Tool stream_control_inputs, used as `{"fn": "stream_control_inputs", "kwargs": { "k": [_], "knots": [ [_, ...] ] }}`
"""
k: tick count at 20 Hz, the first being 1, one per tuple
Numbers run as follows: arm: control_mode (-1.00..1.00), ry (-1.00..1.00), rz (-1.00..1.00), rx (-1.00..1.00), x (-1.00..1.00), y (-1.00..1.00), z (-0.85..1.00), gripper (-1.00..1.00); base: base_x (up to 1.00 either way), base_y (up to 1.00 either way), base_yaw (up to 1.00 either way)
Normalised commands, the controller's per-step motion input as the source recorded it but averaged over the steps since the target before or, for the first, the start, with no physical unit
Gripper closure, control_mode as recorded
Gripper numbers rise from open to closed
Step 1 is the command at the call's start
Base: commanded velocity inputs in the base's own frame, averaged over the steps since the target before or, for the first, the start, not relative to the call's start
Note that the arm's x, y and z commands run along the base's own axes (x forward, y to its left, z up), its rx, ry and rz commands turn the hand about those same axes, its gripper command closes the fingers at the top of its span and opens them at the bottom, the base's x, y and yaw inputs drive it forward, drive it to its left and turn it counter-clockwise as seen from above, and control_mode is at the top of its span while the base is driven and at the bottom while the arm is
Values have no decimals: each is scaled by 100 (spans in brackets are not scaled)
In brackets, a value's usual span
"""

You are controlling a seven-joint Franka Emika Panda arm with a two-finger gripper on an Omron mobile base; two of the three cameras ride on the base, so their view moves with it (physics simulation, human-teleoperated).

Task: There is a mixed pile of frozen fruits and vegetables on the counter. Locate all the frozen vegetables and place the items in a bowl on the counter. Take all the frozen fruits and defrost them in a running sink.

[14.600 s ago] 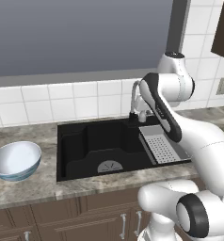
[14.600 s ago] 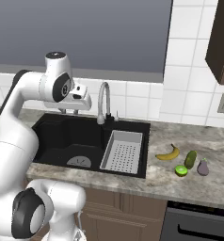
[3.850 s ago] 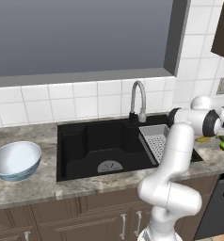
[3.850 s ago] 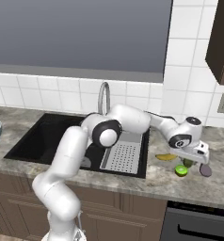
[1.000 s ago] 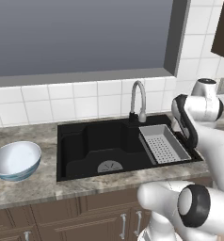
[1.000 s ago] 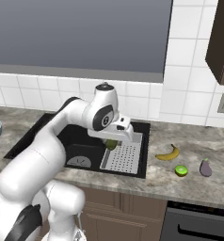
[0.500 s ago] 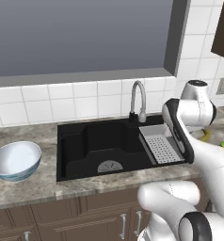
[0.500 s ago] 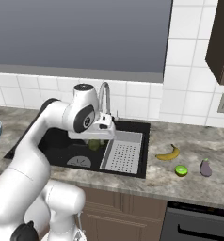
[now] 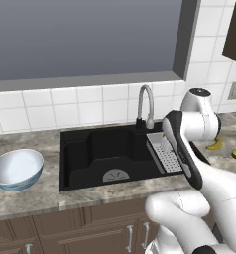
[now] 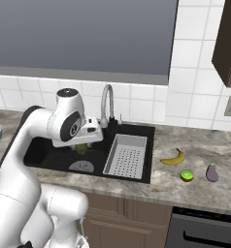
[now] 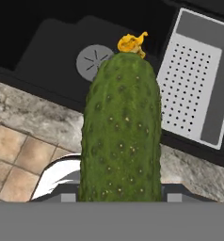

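You have the cucumber point(image 11: 121, 127) clamped between the fingers; in the hand view it rises up the middle of the frame, its yellow blossom end on top, over the black sink point(image 11: 48, 42), with the round drain to its upper left and the perforated tray point(image 11: 194, 75) at upper right. In the right base view the gripper point(image 10: 83, 145) sits at left centre above the sink basin, a patch of green showing just beneath it.

By my reading the task is at an early stage. The bowl point(image 9: 16, 168), at the left edge of the left base view, looks empty, so no vegetable is delivered yet. The cucumber belongs there, well apart from where you hold it.

The right base view gives you what the left one mostly cuts off: the banana point(image 10: 173, 158), lime point(image 10: 187, 175) and eggplant point(image 10: 212, 172) lie on the surface point(image 10: 195, 189) at right. The left base view shows the whole bowl instead.
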Motion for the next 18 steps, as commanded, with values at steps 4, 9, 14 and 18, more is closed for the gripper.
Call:
{"fn": "stream_control_inputs", "kwargs": {
  "k": [4,9,14,18],
  "knots": [
    [-100,0,25,0,0,60,0,100,0,0,0],
    [-100,0,25,0,1,64,0,100,0,0,0],
    [-100,0,26,0,4,62,0,100,0,0,0],
    [-100,0,25,0,9,63,3,100,0,0,0]
  ]
}}
